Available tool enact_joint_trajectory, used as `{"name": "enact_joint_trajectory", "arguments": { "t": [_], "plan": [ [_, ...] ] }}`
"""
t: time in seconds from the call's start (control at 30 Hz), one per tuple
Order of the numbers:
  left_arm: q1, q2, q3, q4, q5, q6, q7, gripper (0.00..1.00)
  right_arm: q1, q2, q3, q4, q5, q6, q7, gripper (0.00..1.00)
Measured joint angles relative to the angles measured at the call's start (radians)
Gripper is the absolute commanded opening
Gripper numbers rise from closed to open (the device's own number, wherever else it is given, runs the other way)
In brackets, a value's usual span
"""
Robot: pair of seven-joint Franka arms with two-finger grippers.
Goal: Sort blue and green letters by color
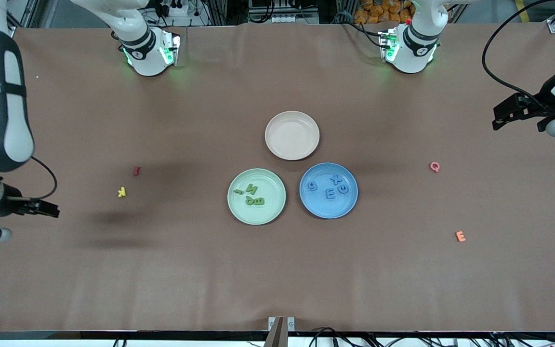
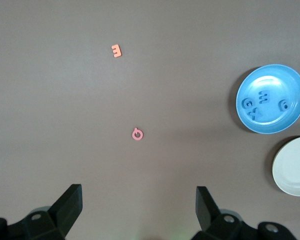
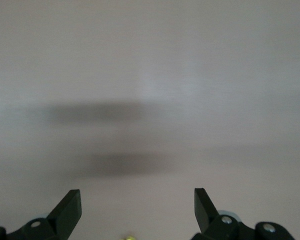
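1. Blue letters (image 1: 331, 189) all sitting in the blue plate (image 1: 350, 208): X, G, E and 9, loosely spread, none stacked. Green letters (image 1: 251, 196) bunched in the green plate (image 1: 240, 214), a couple touching; one small piece lies apart toward the rim, shape too small to read.
2. Sorting looks finished, judging from the plates: no blue or green piece visible on the bare surface (image 1: 162, 270).
3. Handling, as a judgement: tiny, chunky, light, stiff pieces, probably not fragile. Best pinched across the two flat sides of a stroke, coming straight down; likely to skid or tip if nudged sideways. Bunched green ones harder to single out without shoving a neighbour.
4. White plate (image 1: 292, 135) empty, farther from the front camera than the two coloured plates, just beside both.
5. Strays well apart from the plates: pink Q (image 1: 434, 166) and orange E (image 1: 460, 236) toward the left arm's end; yellow K (image 1: 122, 192) and a red letter (image 1: 136, 170) toward the right arm's end. Nothing blocking either plate.
6. Left pincer (image 1: 508, 114) spread wide, holding nothing, hanging over bare surface at the left arm's end. Right pincer (image 1: 46, 208) likewise parted and empty, over bare surface at its own end. Left nearly still, right moving.
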Motion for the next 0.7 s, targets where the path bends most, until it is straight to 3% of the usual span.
{"name": "enact_joint_trajectory", "arguments": {
  "t": [0.47, 0.7],
  "plan": [
    [0.0, 0.0, 0.0, 0.0, 0.0, 0.008, 0.0, 1.0, -0.02, -0.25, 0.0, 0.007, 0.002, -0.345, 0.008, 1.0],
    [0.0, 0.0, 0.0, 0.0, 0.0, 0.008, 0.0, 1.0, -0.019, -0.352, 0.016, 0.029, 0.006, -0.449, 0.012, 1.0]
  ]
}}
